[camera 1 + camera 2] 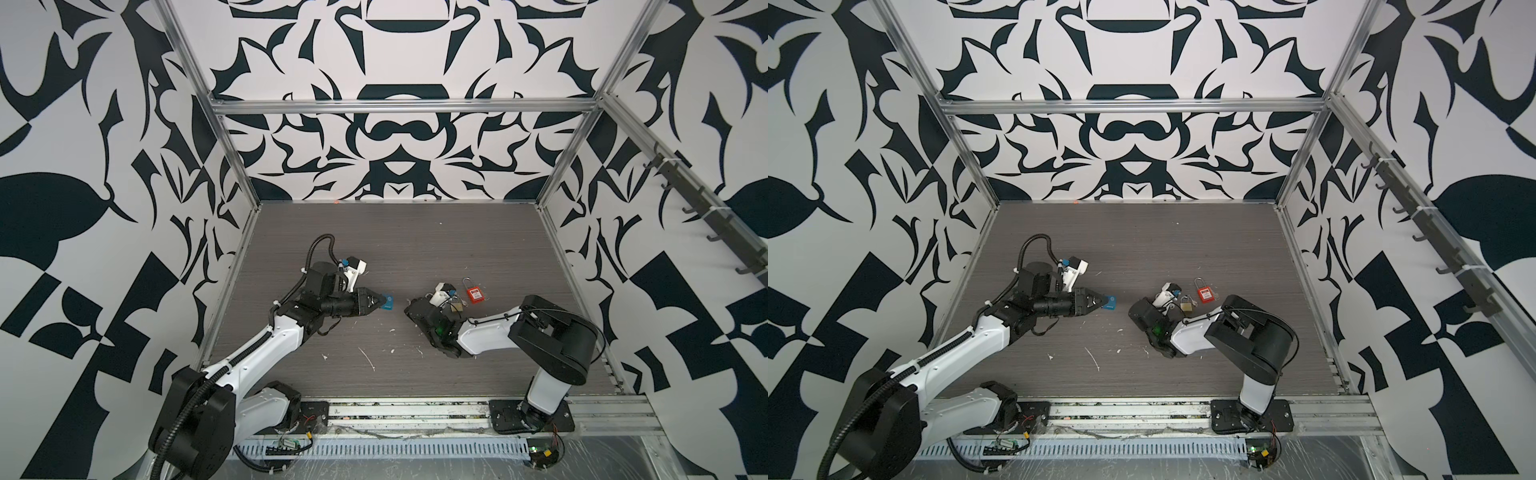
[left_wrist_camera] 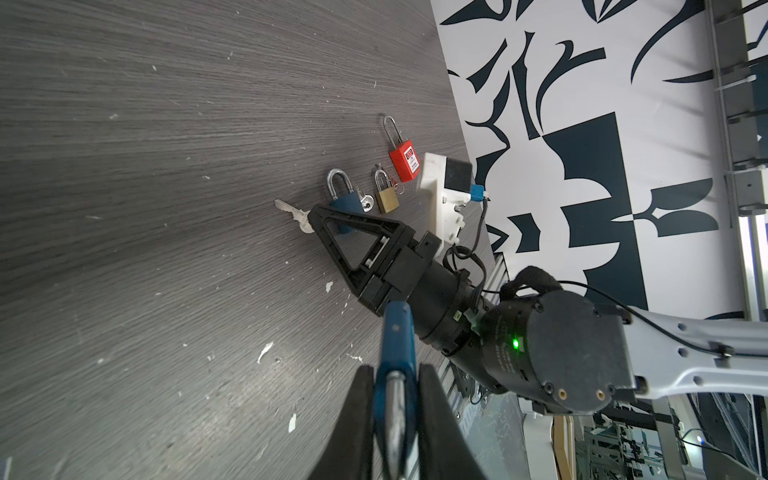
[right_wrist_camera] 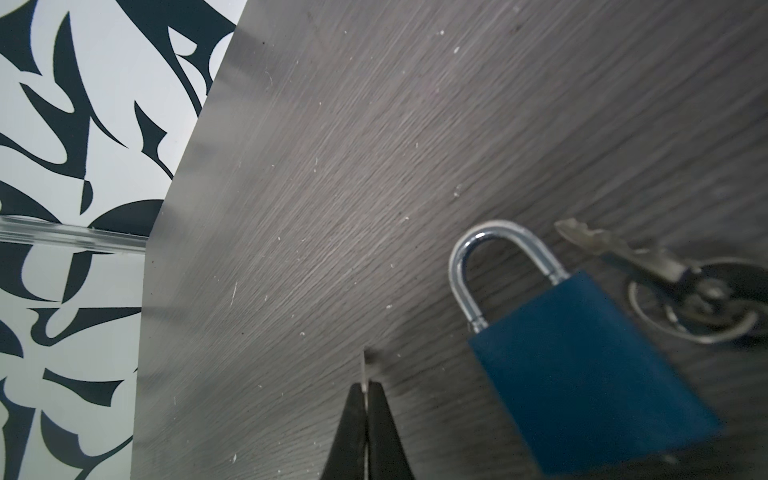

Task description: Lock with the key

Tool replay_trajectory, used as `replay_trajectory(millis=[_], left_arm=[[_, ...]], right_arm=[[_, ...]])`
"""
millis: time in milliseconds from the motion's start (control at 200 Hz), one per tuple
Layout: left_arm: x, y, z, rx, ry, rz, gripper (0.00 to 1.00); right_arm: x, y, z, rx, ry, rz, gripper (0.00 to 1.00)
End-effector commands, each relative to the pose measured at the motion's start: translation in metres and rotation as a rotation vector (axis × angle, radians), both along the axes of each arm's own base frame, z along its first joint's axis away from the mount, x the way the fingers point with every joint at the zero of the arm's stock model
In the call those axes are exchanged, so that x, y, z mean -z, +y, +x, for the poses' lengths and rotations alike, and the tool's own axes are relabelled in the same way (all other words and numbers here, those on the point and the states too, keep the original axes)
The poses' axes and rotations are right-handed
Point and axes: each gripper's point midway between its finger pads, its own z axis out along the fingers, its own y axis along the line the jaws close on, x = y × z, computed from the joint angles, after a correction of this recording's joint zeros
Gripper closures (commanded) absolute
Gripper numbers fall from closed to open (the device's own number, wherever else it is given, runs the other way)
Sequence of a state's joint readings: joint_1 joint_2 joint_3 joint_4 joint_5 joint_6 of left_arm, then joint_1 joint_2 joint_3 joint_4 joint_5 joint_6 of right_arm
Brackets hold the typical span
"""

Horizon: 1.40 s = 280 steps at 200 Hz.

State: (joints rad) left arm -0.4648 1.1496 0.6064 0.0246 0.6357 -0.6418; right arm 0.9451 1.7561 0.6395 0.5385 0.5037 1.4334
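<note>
**Key and padlock both in hand, gap not yet closed**

My left gripper [image 1: 379, 301] is clamped on the blue padlock [image 1: 389, 301], a little left of the table's [image 1: 415, 249] centre. In the left wrist view it sits edge-on between the fingers [image 2: 357, 407], with the shackle running back toward the wrist and the body poking out ahead. That puts the bottom face at about 3 o'clock, toward the right gripper [image 2: 314, 217], which is near but apart. I cannot tell whether the shackle is pushed home.

The right gripper pinches the key [image 2: 290, 208] at its head end. The jaws are almost together and the blade juts out past the tips. In both top views that gripper points toward roughly 10 o'clock.

I judge the padlock to be dense and rigid, with smooth painted faces that could slide under a push. The pads belong across the flat sides, as they are now. The key is light, thin and stiff. Pinched on its flats it should pass a twist. It may pivot if the tip snags the keyway rim, so I would hold deep on the head.

A spare blue padlock [image 2: 345, 201], a brass padlock [image 2: 386, 201], a red padlock [image 2: 404, 163] and ringed keys [image 2: 365, 203] lie at 3 o'clock of the right gripper.
</note>
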Motion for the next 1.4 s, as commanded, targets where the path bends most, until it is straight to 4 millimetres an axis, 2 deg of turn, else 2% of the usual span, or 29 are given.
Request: replay_trajectory(millis=[0, 175, 370, 505, 610, 715, 850, 915, 1050, 1160, 1365, 1395], left_arm=[[-0.001, -0.003, -0.002, 0.04, -0.029, -0.005, 1.0], [0.005, -0.004, 0.001, 0.047, -0.024, 0.007, 1.0], [0.016, -0.005, 0.01, 0.086, -0.046, 0.087, 1.0], [0.043, -0.01, 0.016, 0.208, 0.002, 0.213, 1.0], [0.055, -0.018, 0.024, 0.297, 0.04, 0.258, 1.0], [0.059, -0.025, 0.034, 0.373, 0.047, 0.28, 1.0], [0.054, -0.042, 0.029, 0.527, 0.088, 0.225, 1.0], [0.057, -0.048, 0.024, 0.604, 0.129, 0.227, 1.0], [0.084, -0.043, 0.02, 0.663, 0.264, 0.315, 1.0], [0.105, -0.036, 0.018, 0.677, 0.324, 0.373, 1.0], [0.123, -0.032, 0.019, 0.674, 0.355, 0.413, 1.0], [0.123, -0.032, 0.019, 0.674, 0.356, 0.415, 0.94]], right_arm=[[-0.008, 0.009, 0.001, -0.001, -0.005, 0.051, 0.84], [-0.017, 0.004, -0.006, -0.026, 0.003, 0.027, 0.72], [-0.04, -0.006, -0.017, -0.072, -0.003, -0.013, 0.69], [-0.057, -0.017, -0.032, -0.162, -0.025, -0.07, 0.68], [-0.069, -0.018, -0.042, -0.264, -0.051, -0.119, 0.68], [-0.085, -0.017, -0.047, -0.337, -0.103, -0.145, 0.68], [-0.099, -0.024, -0.048, -0.367, -0.151, -0.167, 0.66], [-0.1, -0.027, -0.047, -0.378, -0.152, -0.155, 0.65], [-0.095, -0.036, -0.039, -0.38, -0.129, -0.129, 0.65], [-0.09, -0.038, -0.04, -0.413, -0.11, -0.09, 0.65], [-0.091, -0.046, -0.041, -0.429, -0.12, -0.057, 0.65], [-0.091, -0.047, -0.042, -0.436, -0.118, -0.057, 0.65]])
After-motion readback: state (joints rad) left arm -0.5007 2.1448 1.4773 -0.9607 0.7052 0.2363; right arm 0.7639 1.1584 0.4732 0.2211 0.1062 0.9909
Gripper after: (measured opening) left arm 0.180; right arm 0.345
